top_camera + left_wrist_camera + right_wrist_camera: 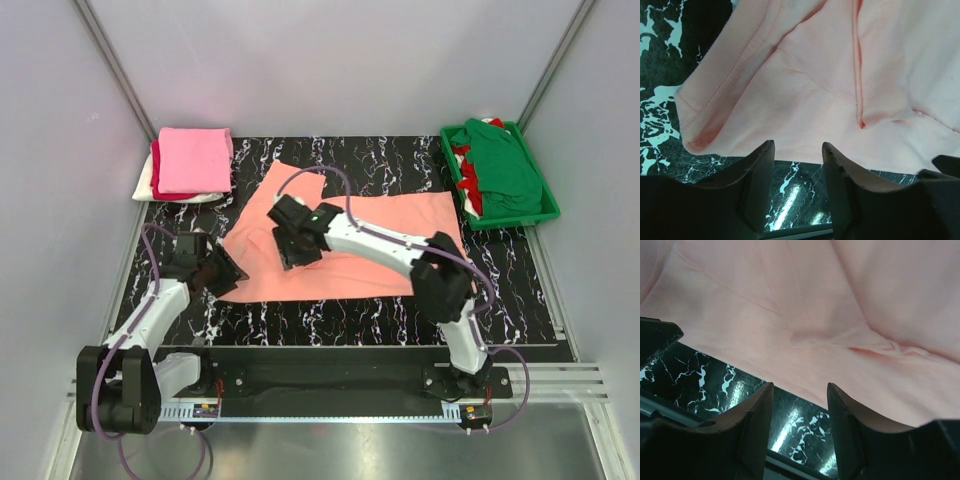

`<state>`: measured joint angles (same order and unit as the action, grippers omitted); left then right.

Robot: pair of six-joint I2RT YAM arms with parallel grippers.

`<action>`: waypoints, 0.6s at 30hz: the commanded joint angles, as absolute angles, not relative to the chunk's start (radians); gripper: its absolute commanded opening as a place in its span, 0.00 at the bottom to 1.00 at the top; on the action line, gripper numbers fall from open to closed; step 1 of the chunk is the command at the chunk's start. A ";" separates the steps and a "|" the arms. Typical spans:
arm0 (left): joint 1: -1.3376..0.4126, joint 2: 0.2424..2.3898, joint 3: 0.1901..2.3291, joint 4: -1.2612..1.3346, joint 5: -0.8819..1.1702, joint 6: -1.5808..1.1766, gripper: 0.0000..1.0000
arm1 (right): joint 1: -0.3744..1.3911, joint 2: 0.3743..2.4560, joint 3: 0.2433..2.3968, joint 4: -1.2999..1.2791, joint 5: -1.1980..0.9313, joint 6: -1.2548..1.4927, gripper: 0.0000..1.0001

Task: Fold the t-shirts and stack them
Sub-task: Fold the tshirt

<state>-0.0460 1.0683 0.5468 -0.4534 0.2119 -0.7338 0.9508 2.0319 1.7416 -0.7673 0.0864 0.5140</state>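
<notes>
A salmon-peach t-shirt (pixel 350 245) lies spread on the black marbled mat, with its left part folded over. My left gripper (pixel 218 270) is open and empty at the shirt's near left corner. In the left wrist view the gripper (pixel 797 150) has its fingertips just short of the shirt's hem (pixel 805 100). My right gripper (pixel 292 240) hovers over the left part of the shirt, open and empty. In the right wrist view the gripper (pixel 800 390) has bare mat between its fingers and the shirt's edge (pixel 815 330) just beyond. Folded pink (pixel 195 158), red and white t-shirts are stacked at the back left.
A green plastic tray (pixel 545 195) at the back right holds a dark green t-shirt (pixel 505 165) and a red one (pixel 466 185). Grey walls close in the sides and the back. A metal rail (pixel 330 385) runs along the near edge.
</notes>
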 commanded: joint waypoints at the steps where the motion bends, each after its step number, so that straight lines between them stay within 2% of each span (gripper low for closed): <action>1: -0.049 1.107 0.528 -0.423 0.172 -0.735 0.47 | 0.982 2.124 1.890 -0.842 0.094 0.405 0.53; 7: -0.049 1.118 0.477 -0.411 0.152 -0.759 0.45 | 1.023 2.264 2.045 -0.888 0.101 0.348 0.50; 18: -0.049 1.106 0.434 -0.405 0.126 -0.756 0.45 | 1.025 2.368 2.072 -0.877 0.140 0.301 0.49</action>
